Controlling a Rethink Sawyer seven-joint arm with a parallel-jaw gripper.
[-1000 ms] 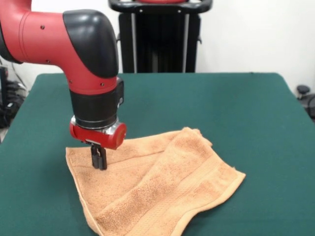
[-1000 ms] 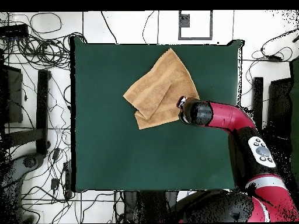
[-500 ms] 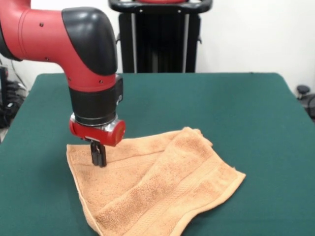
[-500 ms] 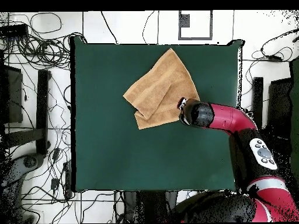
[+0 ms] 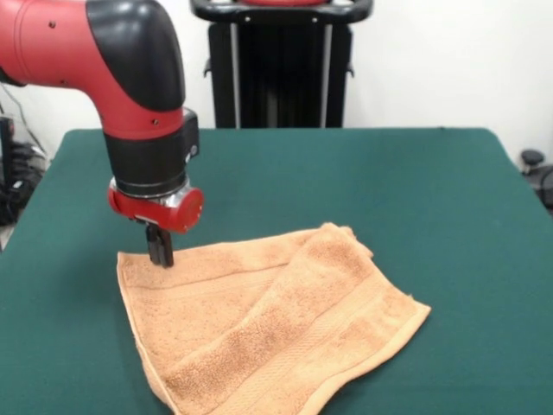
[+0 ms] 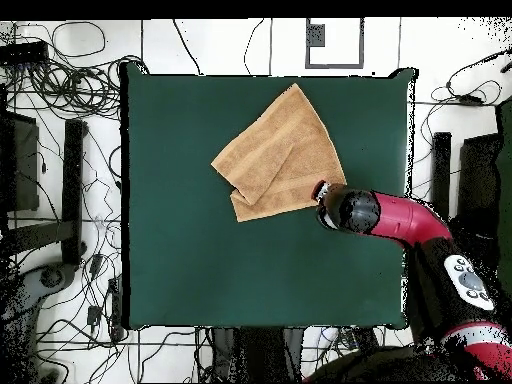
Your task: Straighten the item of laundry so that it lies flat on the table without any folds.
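The towel was nubbly orange-tan terry cloth, matt, with flatter woven bands across it. The worktop wore a dark green, felt-like, matt covering. The arm had smooth, glossy red and black shells; the pincer looked matt black.

Closed claw at folded towel's corner

A robotics lab: a red and black robot arm reaches over a dark green felt-covered worktop, bare white walls behind, and black cables tangled across the floor at nine o'clock overhead.
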